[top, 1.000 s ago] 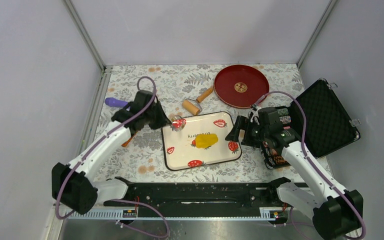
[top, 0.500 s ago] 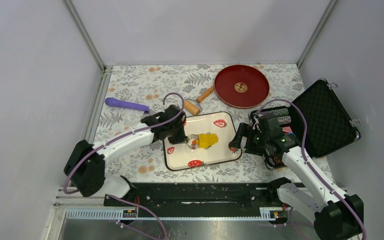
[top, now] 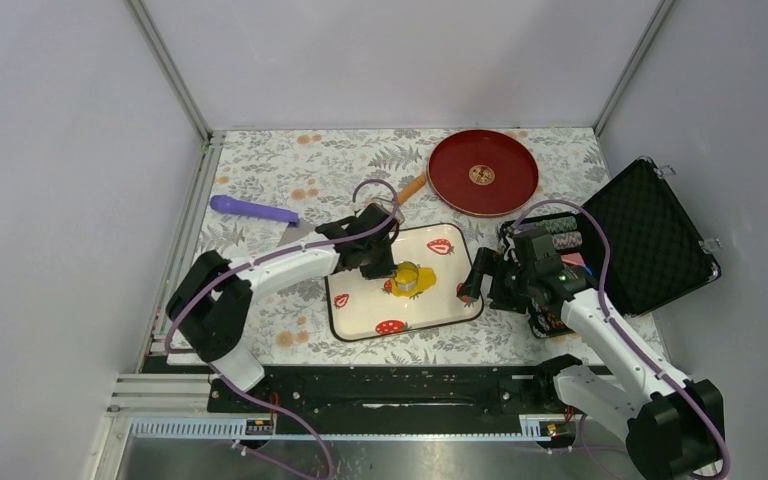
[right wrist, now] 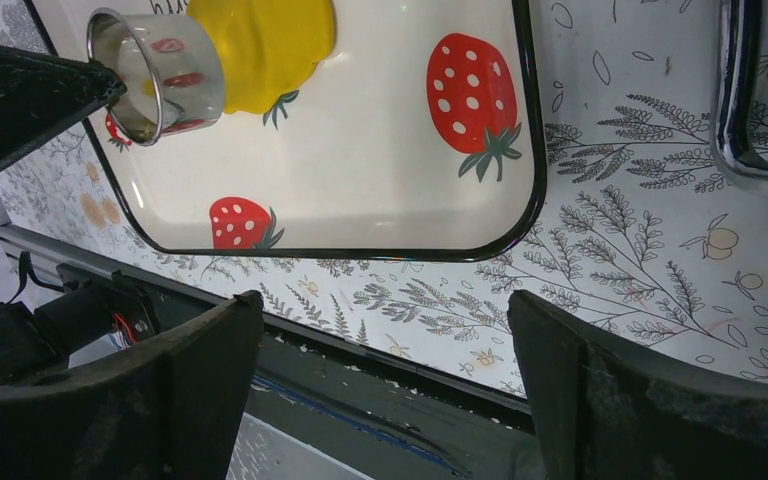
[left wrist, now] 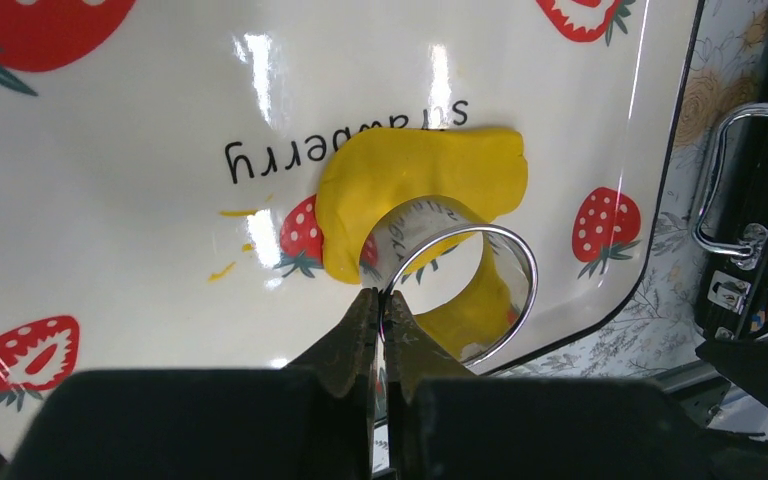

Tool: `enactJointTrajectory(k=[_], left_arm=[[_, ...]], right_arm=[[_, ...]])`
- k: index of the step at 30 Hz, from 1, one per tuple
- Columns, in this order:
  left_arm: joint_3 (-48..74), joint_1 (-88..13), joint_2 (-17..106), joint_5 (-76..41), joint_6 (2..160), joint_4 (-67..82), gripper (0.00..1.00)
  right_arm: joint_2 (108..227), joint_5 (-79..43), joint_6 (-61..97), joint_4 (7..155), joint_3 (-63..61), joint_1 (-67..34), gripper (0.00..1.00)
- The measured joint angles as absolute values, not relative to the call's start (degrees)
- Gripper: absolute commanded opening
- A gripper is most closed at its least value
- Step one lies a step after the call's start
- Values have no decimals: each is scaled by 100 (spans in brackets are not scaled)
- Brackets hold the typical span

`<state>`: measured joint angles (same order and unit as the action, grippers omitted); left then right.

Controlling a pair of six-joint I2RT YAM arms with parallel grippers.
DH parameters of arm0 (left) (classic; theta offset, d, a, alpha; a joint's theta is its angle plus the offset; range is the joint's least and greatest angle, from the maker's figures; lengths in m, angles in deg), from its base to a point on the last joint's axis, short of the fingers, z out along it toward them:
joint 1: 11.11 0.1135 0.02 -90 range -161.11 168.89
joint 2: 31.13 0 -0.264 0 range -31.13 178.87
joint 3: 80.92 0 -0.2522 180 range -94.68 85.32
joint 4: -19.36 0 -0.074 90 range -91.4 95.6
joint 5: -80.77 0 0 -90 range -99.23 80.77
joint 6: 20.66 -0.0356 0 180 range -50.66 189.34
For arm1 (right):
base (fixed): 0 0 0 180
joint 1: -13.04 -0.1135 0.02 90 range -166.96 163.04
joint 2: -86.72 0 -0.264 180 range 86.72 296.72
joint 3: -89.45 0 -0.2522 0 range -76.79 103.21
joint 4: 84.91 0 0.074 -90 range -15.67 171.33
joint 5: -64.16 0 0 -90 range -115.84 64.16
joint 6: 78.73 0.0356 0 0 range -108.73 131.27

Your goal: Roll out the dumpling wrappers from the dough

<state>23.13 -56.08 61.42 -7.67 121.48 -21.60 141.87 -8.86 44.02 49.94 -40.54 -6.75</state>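
Right gripper hung just beside the tray, jaws wide apart and empty, likely on standby. Left gripper had its jaws clamped on the rim of the metal ring cutter, poised over the dough mid-tray, probably to stamp a round. Tray print read "strawberry".

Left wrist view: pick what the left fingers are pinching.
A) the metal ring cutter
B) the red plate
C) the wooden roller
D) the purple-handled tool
A: the left fingers are closed on the thin wall of the metal ring cutter, held at the near edge of the yellow dough on the strawberry tray.
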Motion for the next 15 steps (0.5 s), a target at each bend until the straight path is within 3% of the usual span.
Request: enactJointTrajectory(k=[15], left_arm=[[2195,-5660,6649,-603,12054,-1911,0]], right_arm=[[14240,-882,4365,4994,-4067,-675,99]])
